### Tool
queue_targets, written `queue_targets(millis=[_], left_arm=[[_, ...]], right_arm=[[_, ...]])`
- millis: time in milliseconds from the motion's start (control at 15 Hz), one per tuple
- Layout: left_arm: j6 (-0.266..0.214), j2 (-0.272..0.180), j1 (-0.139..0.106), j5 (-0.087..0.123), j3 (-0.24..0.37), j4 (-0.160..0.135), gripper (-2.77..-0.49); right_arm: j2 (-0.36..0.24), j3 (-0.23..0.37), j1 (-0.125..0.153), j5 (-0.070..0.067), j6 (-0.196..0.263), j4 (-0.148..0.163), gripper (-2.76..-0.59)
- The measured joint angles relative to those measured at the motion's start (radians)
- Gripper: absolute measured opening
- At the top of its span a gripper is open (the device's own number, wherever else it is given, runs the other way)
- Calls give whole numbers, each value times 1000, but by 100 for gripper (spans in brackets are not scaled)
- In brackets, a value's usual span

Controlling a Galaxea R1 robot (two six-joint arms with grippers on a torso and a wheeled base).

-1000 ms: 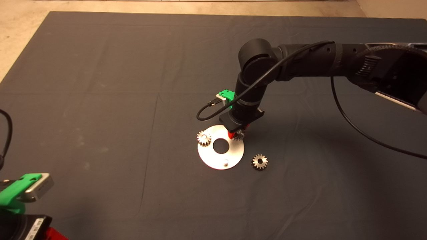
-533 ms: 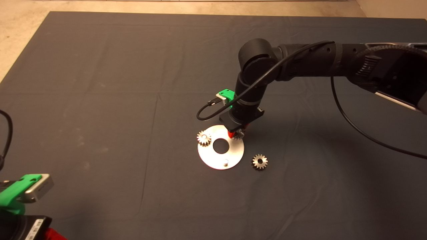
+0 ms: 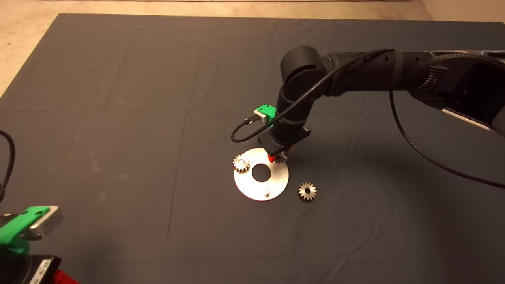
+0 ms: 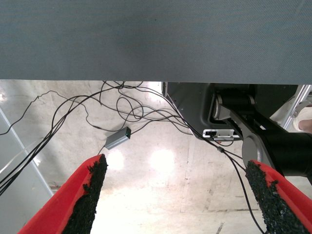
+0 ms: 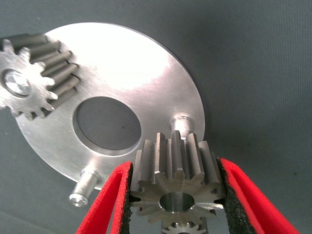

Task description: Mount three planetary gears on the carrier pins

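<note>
A round white disc (image 3: 258, 187) lies mid-mat; it also shows in the right wrist view (image 5: 122, 73). One planetary gear (image 3: 241, 163) sits on its left carrier pin (image 5: 17, 80). My right gripper (image 3: 278, 158) is shut on a second gear (image 5: 175, 187) and holds it over the disc's right rim, close to a bare pin (image 5: 181, 122) and not seated on it. Another bare pin (image 3: 267, 192) stands at the disc's near edge. The third gear (image 3: 307, 191) lies loose on the mat to the right of the disc. My left gripper (image 4: 176, 165) is parked open at the lower left.
The dark mat (image 3: 118, 118) spreads wide around the disc. The right arm (image 3: 355, 75) reaches in from the right, with a black cable (image 3: 414, 150) hanging from it. The left wrist view shows floor cables (image 4: 122, 107) and a small grey box (image 4: 118, 139).
My right gripper, still holding the gear, has shifted slightly left and away over the disc. The disc, the other gears and the left arm have not moved.
</note>
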Motion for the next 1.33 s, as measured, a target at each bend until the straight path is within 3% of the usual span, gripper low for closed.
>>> queue_targets(millis=[467,1333], left_arm=[[1,-1,0,0,0,-1,-124],[1,-1,0,0,0,-1,-124]], right_arm=[[3,-1,0,0,0,-27,-230],[-3,-2,0,0,0,-31,-230]])
